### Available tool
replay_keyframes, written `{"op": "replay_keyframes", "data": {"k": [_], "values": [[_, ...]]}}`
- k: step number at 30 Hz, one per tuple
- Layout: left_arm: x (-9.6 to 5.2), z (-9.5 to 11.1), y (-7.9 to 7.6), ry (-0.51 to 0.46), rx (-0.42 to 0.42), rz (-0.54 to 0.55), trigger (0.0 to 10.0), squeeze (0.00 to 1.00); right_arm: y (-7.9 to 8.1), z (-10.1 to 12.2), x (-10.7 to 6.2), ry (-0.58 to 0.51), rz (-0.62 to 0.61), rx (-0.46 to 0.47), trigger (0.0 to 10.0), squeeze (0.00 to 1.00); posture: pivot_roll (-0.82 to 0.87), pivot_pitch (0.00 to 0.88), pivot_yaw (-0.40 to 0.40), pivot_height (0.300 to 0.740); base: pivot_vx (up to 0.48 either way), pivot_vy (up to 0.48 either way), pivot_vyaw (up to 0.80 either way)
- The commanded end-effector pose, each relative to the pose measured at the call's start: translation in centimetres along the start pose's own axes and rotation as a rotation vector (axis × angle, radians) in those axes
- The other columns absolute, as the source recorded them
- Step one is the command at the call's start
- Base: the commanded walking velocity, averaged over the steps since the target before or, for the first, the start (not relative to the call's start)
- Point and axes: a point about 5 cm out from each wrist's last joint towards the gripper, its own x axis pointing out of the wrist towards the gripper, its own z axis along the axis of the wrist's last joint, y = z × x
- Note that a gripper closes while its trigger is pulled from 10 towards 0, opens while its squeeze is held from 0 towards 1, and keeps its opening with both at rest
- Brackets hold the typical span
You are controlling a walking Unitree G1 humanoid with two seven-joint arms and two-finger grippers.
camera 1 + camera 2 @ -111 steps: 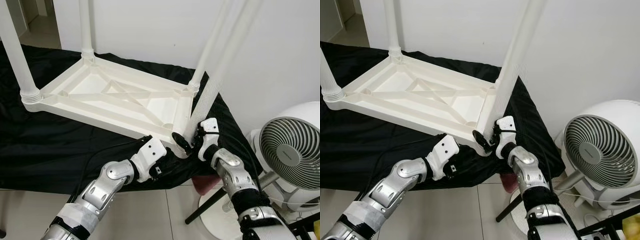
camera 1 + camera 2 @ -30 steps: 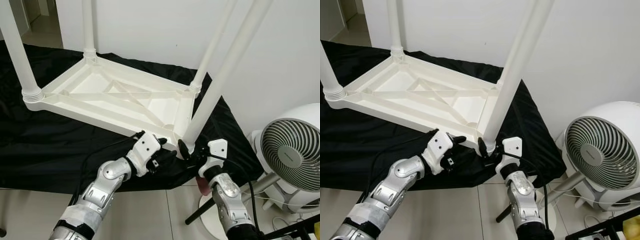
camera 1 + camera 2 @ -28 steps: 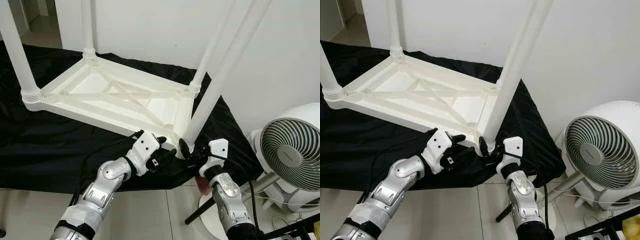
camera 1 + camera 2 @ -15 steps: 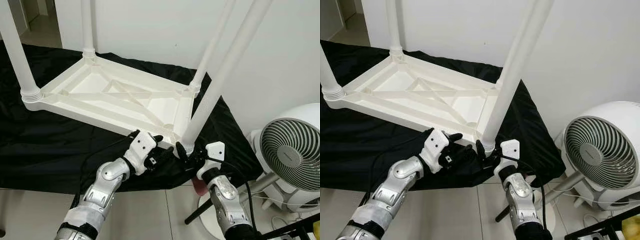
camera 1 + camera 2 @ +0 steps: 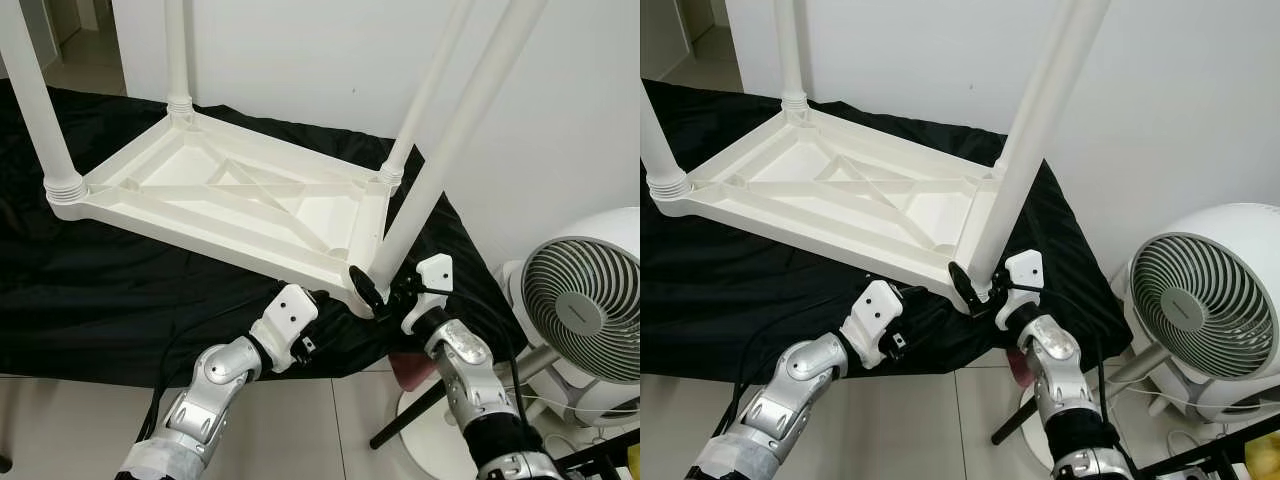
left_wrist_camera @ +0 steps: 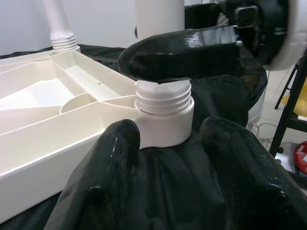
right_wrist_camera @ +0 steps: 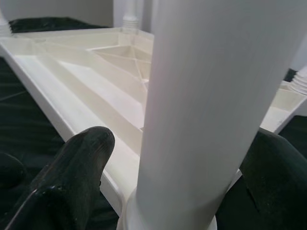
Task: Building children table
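So the white table [image 5: 230, 200] was lying upside down on a black cloth [image 5: 100, 290], underside ribs facing up, with legs standing up from its corners. The leg [image 5: 1025, 150] at the corner nearest the robot was sitting in its socket [image 6: 163, 122], and in the left wrist view you could see the threaded end poking just above the socket collar. The right gripper [image 5: 975, 290] was open around the base of that leg right at the socket, one finger [image 7: 79, 158] on each side of the tube, but it wasn't grasping the leg. The left gripper [image 6: 163, 148] sat just beside the same corner, down on the cloth at the table's near edge, fingers [image 6: 117, 148] spread apart and not gripping anything, with the socket showing between them. Its white wrist housing [image 5: 285, 320] was below the table's front rail. Off to the side of the table away from the left arm there was a white fan [image 5: 1200, 310] on the tiled floor [image 5: 330, 420], well apart from the table, and something reddish [image 5: 410, 368] on the floor just behind the right forearm, couldn't tell what it was. White wall [image 5: 300, 60] behind the table.
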Motion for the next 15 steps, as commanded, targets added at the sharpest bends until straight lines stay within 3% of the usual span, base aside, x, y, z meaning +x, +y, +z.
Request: {"op": "replay_keyframes", "data": {"k": [1, 6, 7, 9, 11, 15], "values": [[0.3, 0.3, -0.8, 0.002, 0.009, -0.061, 10.0, 0.00, -0.1, -0.6, -0.1, 0.054, 0.054, 0.002, 10.0, 0.00, 0.11, 0.000, -0.176, 0.740, 0.000, 0.000, 0.00], [0.5, 0.9, -0.8, -0.007, 0.022, -0.068, 10.0, 0.00, -0.3, -0.5, 0.3, 0.078, 0.129, -0.009, 10.0, 0.00, 0.12, 0.000, -0.181, 0.740, 0.000, 0.000, 0.00], [0.5, 1.0, -0.8, -0.010, 0.025, -0.068, 10.0, 0.00, -0.5, -0.4, 0.5, 0.081, 0.142, -0.015, 6.6, 0.00, 0.12, 0.000, -0.182, 0.740, 0.000, 0.000, 0.00], [0.5, 1.1, -0.8, -0.009, 0.026, -0.067, 10.0, 0.00, -0.5, -0.3, 0.5, 0.084, 0.147, -0.014, 6.6, 0.00, 0.12, 0.000, -0.182, 0.740, 0.000, 0.000, 0.00], [0.6, 1.3, -0.9, -0.017, 0.008, -0.069, 10.0, 0.00, -0.8, -0.2, 0.6, 0.089, 0.152, -0.010, 0.0, 0.00, 0.13, 0.000, -0.184, 0.740, 0.000, 0.000, 0.00], [0.7, 1.3, -1.0, -0.016, 0.008, -0.077, 10.0, 0.00, -1.1, -0.4, 0.5, 0.102, 0.152, 0.001, 0.0, 0.00, 0.13, 0.000, -0.185, 0.740, 0.000, 0.000, 0.00]]}}
